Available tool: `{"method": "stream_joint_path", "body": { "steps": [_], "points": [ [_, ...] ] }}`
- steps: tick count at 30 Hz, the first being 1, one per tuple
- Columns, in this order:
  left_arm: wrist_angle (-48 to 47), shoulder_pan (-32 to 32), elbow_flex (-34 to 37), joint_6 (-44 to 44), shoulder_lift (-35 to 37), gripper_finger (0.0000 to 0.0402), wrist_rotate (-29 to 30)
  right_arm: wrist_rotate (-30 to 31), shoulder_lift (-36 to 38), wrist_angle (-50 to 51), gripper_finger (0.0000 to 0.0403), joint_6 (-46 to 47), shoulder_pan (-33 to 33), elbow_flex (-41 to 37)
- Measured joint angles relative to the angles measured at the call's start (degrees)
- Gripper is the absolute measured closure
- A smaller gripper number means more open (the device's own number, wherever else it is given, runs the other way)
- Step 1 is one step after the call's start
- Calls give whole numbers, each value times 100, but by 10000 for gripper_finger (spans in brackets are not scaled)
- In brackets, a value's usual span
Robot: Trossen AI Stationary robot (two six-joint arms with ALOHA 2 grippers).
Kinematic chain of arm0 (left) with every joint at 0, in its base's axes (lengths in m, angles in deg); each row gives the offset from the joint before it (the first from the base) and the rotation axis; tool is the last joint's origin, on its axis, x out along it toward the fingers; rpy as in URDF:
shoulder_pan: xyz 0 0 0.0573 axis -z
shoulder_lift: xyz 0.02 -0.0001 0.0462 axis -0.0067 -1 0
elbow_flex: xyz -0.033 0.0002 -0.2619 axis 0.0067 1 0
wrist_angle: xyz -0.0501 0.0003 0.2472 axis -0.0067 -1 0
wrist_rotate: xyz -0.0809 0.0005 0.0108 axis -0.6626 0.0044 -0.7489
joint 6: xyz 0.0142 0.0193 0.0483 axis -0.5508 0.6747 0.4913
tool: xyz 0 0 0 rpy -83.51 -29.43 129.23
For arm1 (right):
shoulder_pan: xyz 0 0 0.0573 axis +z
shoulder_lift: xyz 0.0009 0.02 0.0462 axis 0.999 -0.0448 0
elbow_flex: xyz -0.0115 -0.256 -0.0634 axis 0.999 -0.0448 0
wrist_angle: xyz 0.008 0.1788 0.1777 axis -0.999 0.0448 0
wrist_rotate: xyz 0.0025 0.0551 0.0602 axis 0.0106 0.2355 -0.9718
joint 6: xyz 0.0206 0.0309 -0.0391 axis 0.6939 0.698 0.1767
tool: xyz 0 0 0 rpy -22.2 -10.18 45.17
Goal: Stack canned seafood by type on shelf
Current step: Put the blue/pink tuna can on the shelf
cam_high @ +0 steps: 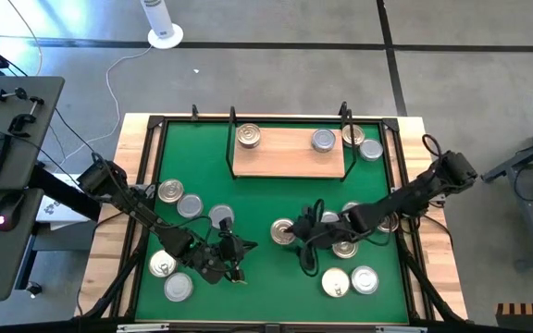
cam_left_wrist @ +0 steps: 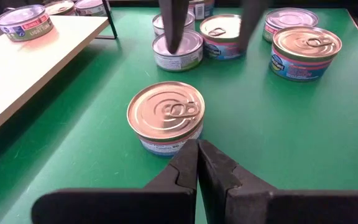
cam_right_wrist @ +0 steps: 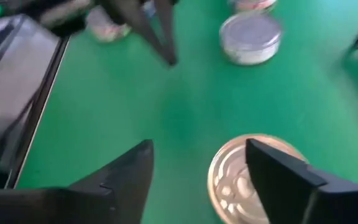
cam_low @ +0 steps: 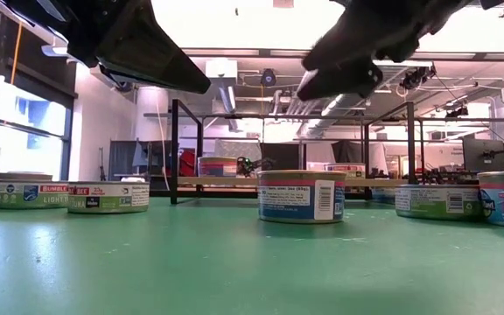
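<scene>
Canned seafood: gold-lidded can (cam_left_wrist: pixel 165 115) upright on green mat (cam_high: pixel 266 199), mid-table, pull-tab up | labels: "BUMBLE BEE" on low-view can (cam_low: pixel 108 196) | shelf (cam_high: pixel 290 153): long axis left-right, two cans aboard | left end effector (cam_left_wrist: pixel 197 163) clenched, empty | right end effector (cam_right_wrist: pixel 199 165) released, above gold-lidded can.

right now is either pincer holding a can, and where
No. The left pincer is shut on nothing; the right pincer is open above a gold-lidded can, not gripping it.
</scene>
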Motion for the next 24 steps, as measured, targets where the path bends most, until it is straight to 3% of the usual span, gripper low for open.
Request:
{"method": "stream_joint_path", "body": {
  "steps": [5, 7, 11, 20, 24],
  "points": [
    [18, 0, 0, 1, 0, 401, 0, -954, 0, 150, 65, -655, -212, 0],
    [17, 0, 0, 1, 0, 401, 0, -1060, 0, 387, 51, -1094, -223, 0],
    [15, -1, 0, 1, 0, 401, 0, -430, 0, 629, 50, -1154, -30, -342],
    [76, -7, 0, -1, 0, 402, 72, 1007, -9, -1482, 50, 94, 71, -1756],
    [429, -91, 0, 38, 0, 401, 97, 1157, -94, -1818, 51, 397, 71, -1939]
  ]
}}
